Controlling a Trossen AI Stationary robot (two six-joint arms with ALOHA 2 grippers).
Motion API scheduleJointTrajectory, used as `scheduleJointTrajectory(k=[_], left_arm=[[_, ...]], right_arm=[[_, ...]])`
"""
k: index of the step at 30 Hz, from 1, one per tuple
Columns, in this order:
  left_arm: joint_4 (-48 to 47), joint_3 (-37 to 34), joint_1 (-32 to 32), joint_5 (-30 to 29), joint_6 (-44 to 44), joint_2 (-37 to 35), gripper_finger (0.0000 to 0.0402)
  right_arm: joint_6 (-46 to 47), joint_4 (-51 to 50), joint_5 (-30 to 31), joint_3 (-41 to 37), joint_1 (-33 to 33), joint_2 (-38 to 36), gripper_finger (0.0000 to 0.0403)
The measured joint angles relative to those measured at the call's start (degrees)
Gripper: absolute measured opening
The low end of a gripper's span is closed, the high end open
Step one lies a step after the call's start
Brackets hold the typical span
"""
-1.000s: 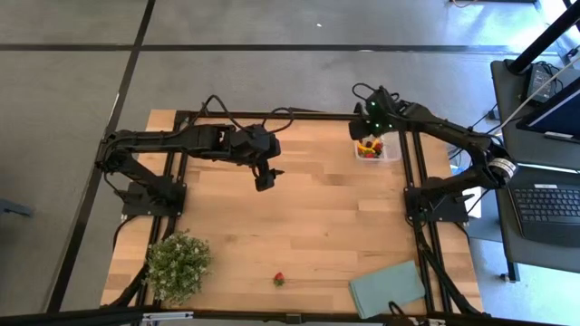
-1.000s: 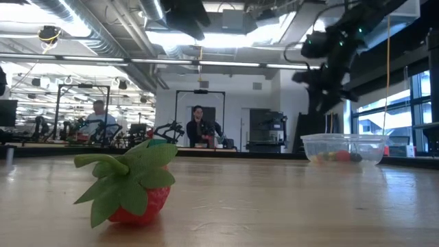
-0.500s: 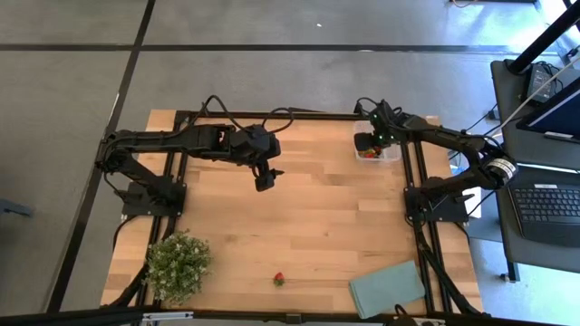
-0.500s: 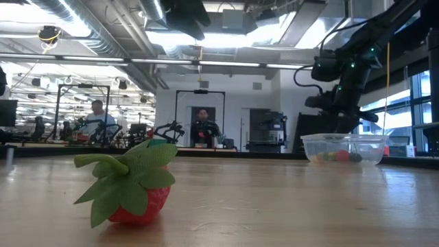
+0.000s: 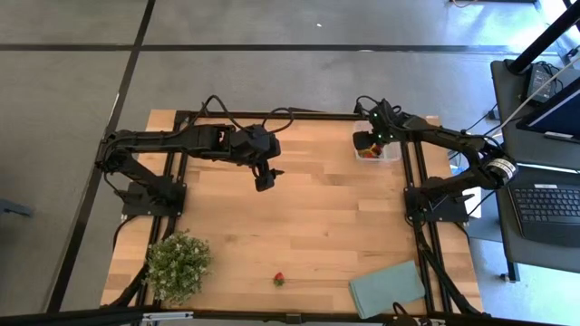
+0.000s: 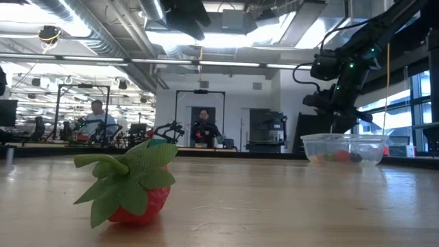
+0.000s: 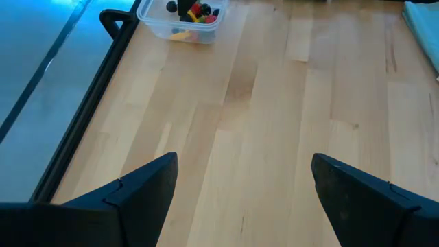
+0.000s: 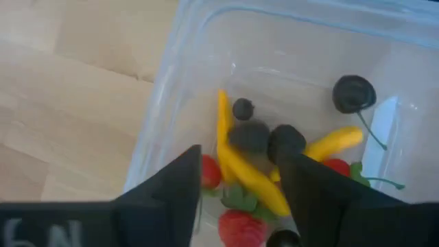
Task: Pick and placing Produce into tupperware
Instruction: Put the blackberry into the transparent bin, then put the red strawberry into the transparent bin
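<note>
The clear tupperware [image 5: 391,152] stands at the table's far right and holds produce [image 8: 250,175]: yellow slivers, dark berries and small red strawberries. My right gripper [image 8: 240,171] hangs open just over it, pointing steeply down, and the produce shows between its fingers and below them. In the low view that gripper [image 6: 339,120] is right above the tupperware's rim [image 6: 343,137]. A red strawberry [image 5: 279,279] with green leaves rests on the table near the front edge. My left gripper [image 5: 264,178] waits open above the table's middle, holding nothing.
A bushy green plant [image 5: 178,263] stands at the near left corner, and a flat grey-green rectangle [image 5: 388,288] lies at the near right. Bare wood stretches between the tupperware [image 7: 180,17] and the strawberry [image 6: 134,189]. People sit in the room beyond the table.
My right gripper has come down toward the tupperware and now hangs close over its rim. The left arm has kept still.
</note>
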Motion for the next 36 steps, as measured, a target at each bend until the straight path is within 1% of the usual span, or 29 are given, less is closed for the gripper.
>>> scheduleJointTrajectory(k=[6,8,11,14,16,19,21,25,29,31,33,36], left_arm=[[0.0,0.0,-0.05,0.0,0.0,0.0,0.0326],[-0.01,0.0,-0.42,0.13,0.0,0.0,0.0326],[-0.08,0.0,-1.36,1.64,0.02,0.0,0.0326],[-0.32,0.0,-2.59,4.64,0.02,0.0,0.0326],[-0.41,0.0,-3.51,7.41,0.36,0.0,0.0326],[-0.49,0.0,-4.73,11.91,0.46,0.0,0.0326],[-0.53,0.0,-5.5,13.36,0.48,0.0,0.0326],[-2.7,0.0,-7.06,13.55,0.43,0.0,0.0326],[-6.8,0.0,-8.23,13.32,0.07,0.0,0.0326],[-9.58,0.0,-8.76,11.79,-1.31,0.0,0.0326],[-13.47,0.0,-9.33,8.66,-2.91,-0.4,0.0326],[-18.01,0.02,-9.85,4.19,-5.37,-0.88,0.0326]], right_arm=[[-0.01,-0.03,-0.04,1.35,0.0,0.0,0.0262],[-1.86,0.02,-1.65,2.88,0.19,-0.03,0.0278],[-8.69,-0.18,-8.05,6.0,1.73,-0.51,0.0289],[-12.27,0.0,-14.66,9.82,4.85,-1.2,0.0292],[-14.63,0.04,-17.58,12.29,7.74,-1.51,0.0292],[-18.06,-0.08,-19.98,15.72,13.53,-1.55,0.0292],[-20.85,-0.02,-20.04,17.39,18.36,-1.55,0.0292],[-26.64,0.71,-19.48,19.5,28.38,-1.55,0.0292],[-27.22,4.34,-18.16,19.57,38.53,-1.47,0.0292],[-27.21,6.93,-17.44,19.57,43.35,-1.16,0.0292],[-27.24,9.68,-13.4,19.57,48.25,-0.52,0.0292],[-29.25,14.05,-5.02,19.6,54.76,1.2,0.0292]])
